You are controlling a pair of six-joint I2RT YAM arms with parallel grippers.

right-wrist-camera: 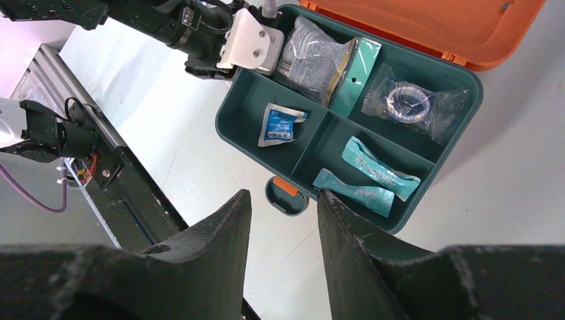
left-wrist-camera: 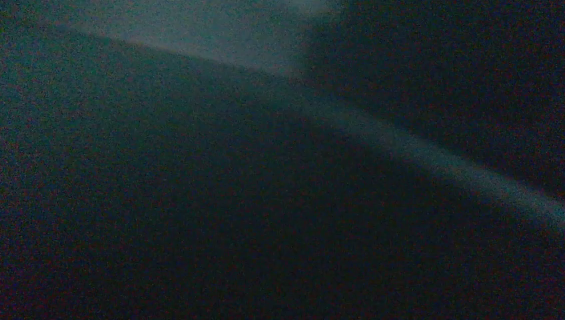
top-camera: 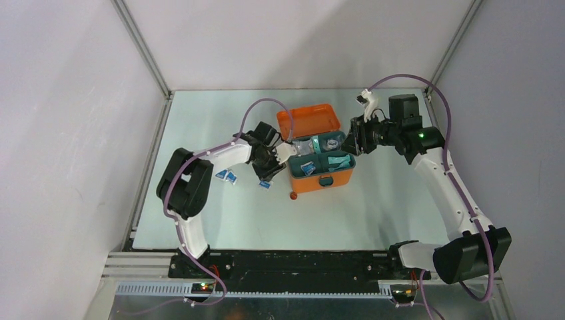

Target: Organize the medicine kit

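Note:
The orange medicine kit (top-camera: pixel 320 181) stands open at mid-table, lid (top-camera: pixel 310 120) tilted back. Its teal compartment tray (right-wrist-camera: pixel 312 148) holds a blue-white packet (right-wrist-camera: pixel 278 125), two teal sachets (right-wrist-camera: pixel 380 167), a clear bag with a ring (right-wrist-camera: pixel 410 103) and a grey packet (right-wrist-camera: pixel 316 57). My left gripper (top-camera: pixel 286 152) is at the kit's left end, over the tray's corner (right-wrist-camera: pixel 250 43). Its wrist view is almost black, so its jaws are hidden. My right gripper (right-wrist-camera: pixel 284 199) is open and empty, raised at the kit's right end (top-camera: pixel 351 137).
Blue-white packets (top-camera: pixel 225 175) and another (top-camera: pixel 265 185) lie on the table left of the kit, below the left arm. A small orange-brown object (top-camera: pixel 292 195) lies at the kit's front left corner. The kit's dark latch (right-wrist-camera: pixel 286 195) hangs at its front.

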